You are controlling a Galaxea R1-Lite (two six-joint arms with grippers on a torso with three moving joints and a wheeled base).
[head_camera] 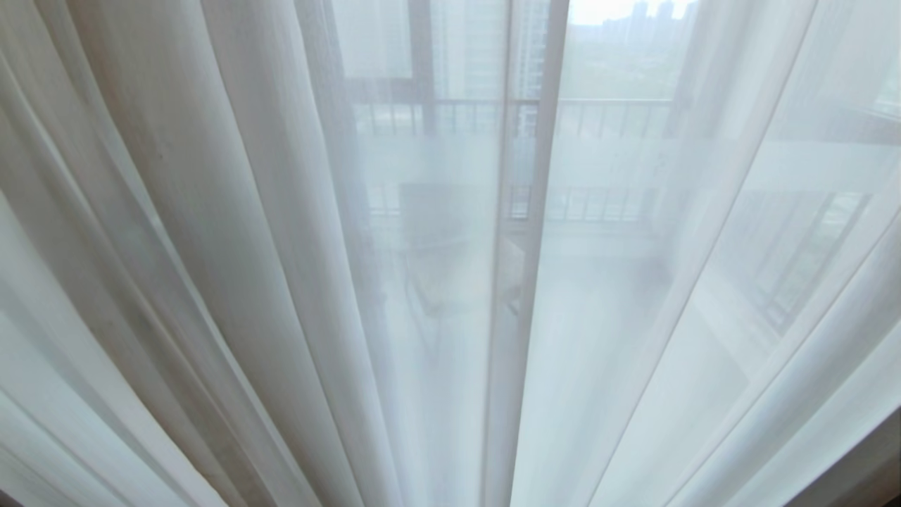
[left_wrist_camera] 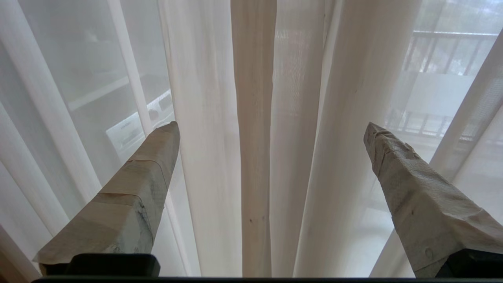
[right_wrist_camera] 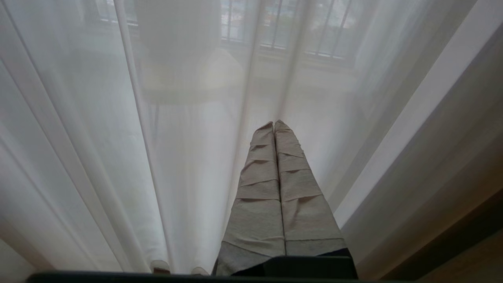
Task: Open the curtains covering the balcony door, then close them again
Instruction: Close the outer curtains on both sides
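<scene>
Two sheer white curtains [head_camera: 436, 282] hang drawn, pleated — no writing you can read; left gripper [left_wrist_camera: 271, 131] spread wide, empty — right gripper [right_wrist_camera: 274, 125] pressed together.

Sheer curtains drawn shut right in front of me

The white sheer curtains [head_camera: 267, 282] fill my whole view in long pleats fanning out from the bottom, two edges meeting at a vertical seam near the middle. Through the thin fabric I make out the balcony door [head_camera: 422, 84] frame, a chair [head_camera: 450, 246] beyond it, a barred railing [head_camera: 605, 116] and hazy towers [head_camera: 633, 21] far off. Neither of my arms shows here
</scene>
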